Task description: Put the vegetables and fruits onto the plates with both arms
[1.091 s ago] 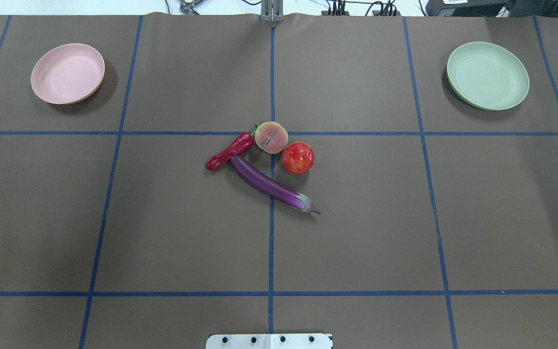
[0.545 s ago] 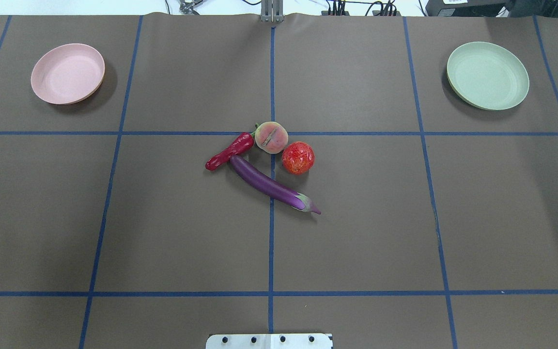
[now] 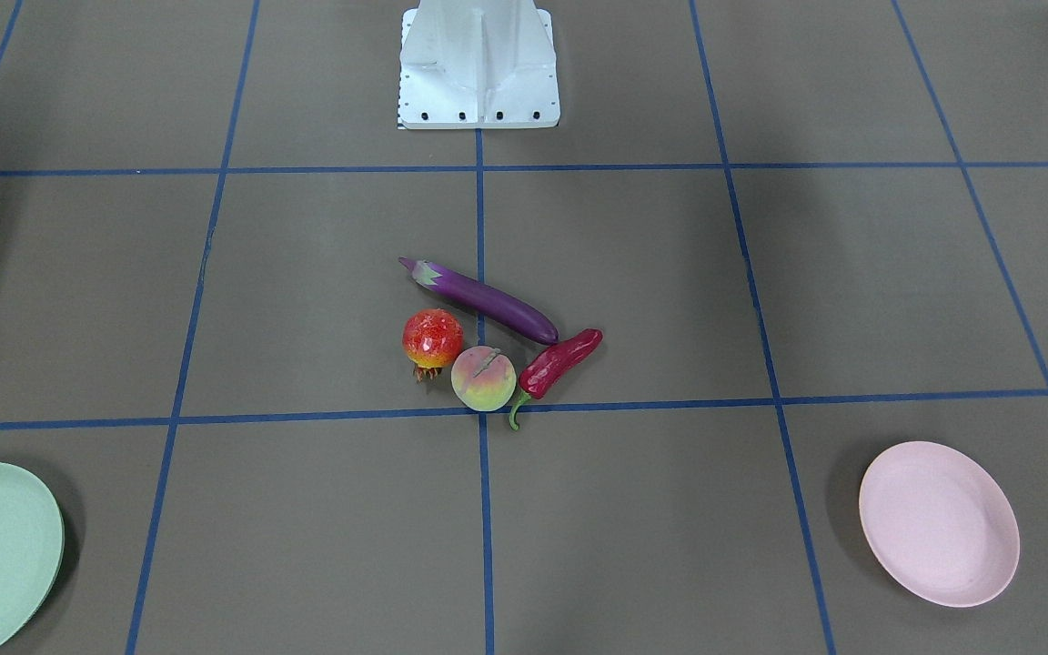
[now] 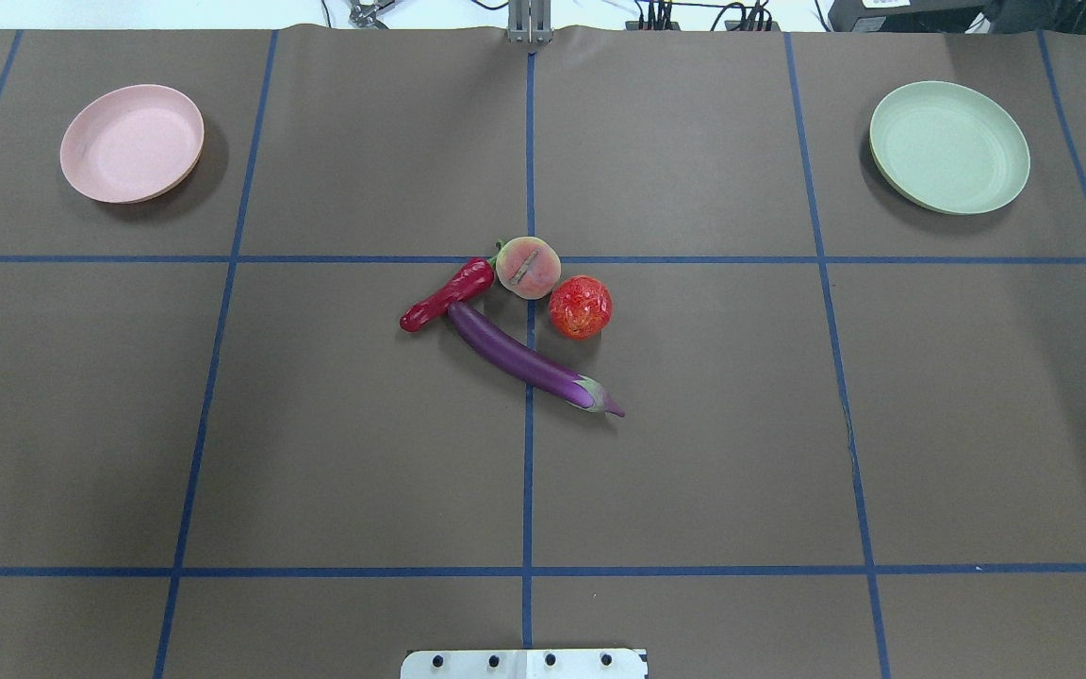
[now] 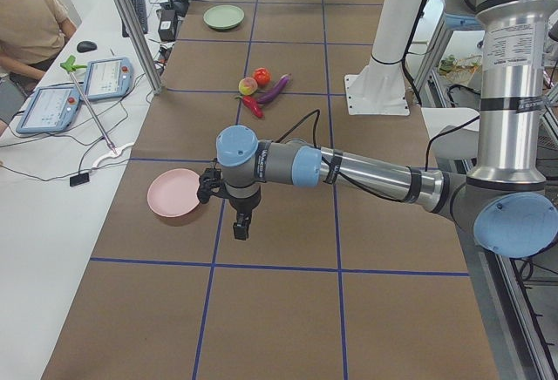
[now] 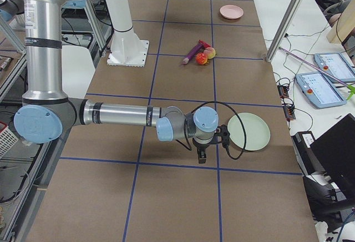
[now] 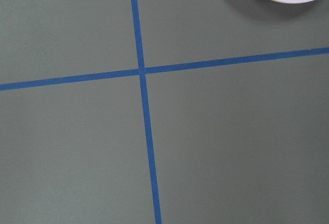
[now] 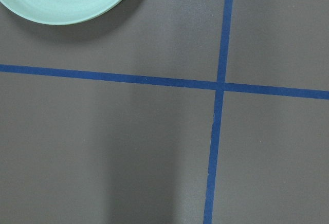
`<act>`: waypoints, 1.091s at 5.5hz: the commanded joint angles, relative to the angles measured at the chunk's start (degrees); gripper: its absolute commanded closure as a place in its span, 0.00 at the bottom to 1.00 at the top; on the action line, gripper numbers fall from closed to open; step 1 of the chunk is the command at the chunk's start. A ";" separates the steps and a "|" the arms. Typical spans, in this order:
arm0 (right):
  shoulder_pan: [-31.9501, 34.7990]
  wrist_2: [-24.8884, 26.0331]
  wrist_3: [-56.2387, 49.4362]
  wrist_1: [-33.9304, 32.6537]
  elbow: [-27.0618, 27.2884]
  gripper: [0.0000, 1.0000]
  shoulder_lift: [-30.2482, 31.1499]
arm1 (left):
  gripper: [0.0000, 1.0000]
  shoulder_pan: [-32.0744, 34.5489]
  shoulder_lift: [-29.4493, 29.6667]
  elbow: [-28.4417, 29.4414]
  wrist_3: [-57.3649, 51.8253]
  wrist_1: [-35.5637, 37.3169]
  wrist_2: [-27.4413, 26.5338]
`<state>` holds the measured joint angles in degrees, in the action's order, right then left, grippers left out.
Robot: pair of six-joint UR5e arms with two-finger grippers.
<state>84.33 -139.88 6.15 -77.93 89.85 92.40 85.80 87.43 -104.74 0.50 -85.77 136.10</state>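
Observation:
The purple eggplant (image 4: 524, 363), red chili (image 4: 447, 294), peach (image 4: 527, 268) and pomegranate (image 4: 581, 306) lie clustered at the table's middle, touching one another. The pink plate (image 4: 132, 143) sits far left and the mint green plate (image 4: 948, 146) far right; both hold nothing. My left gripper (image 5: 241, 227) hangs beside the pink plate (image 5: 174, 193), seen only in the exterior left view. My right gripper (image 6: 201, 154) hangs beside the green plate (image 6: 249, 132), seen clearly only in the exterior right view. I cannot tell whether either is open or shut.
The white pedestal base (image 3: 478, 64) stands at the robot's side of the table. Blue tape lines grid the brown surface. An operator's bench with tablets (image 5: 52, 101) and a metal post (image 5: 131, 23) runs along the far edge.

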 commanded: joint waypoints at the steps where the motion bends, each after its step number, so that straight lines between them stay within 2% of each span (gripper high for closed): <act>1: -1.18 -3.02 0.35 -0.03 -0.11 0.00 -0.98 | 0.00 -9.25 3.24 -0.72 10.31 -10.30 2.85; 2: -3.71 -3.64 0.27 0.06 1.02 0.00 -1.60 | 0.00 -14.72 6.05 -1.68 23.27 -16.38 2.59; 3: -6.26 -3.73 0.27 0.06 3.12 0.00 -2.04 | 0.00 -20.26 12.17 -2.13 36.28 -16.79 1.46; 4: -7.51 -3.99 0.35 0.06 4.10 0.00 -2.13 | 0.01 -28.84 18.32 -2.13 38.93 -16.62 -8.21; 5: -8.82 -4.52 1.57 0.06 4.72 0.00 -2.22 | 0.07 -36.41 22.47 -0.91 38.61 -16.10 -13.70; 6: -10.49 -4.44 4.19 0.15 4.99 0.00 -3.79 | 0.08 -39.27 30.26 4.75 38.17 -16.00 -13.93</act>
<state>75.23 -144.26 8.43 -77.84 94.49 89.65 50.06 111.70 -103.82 38.77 -101.92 123.68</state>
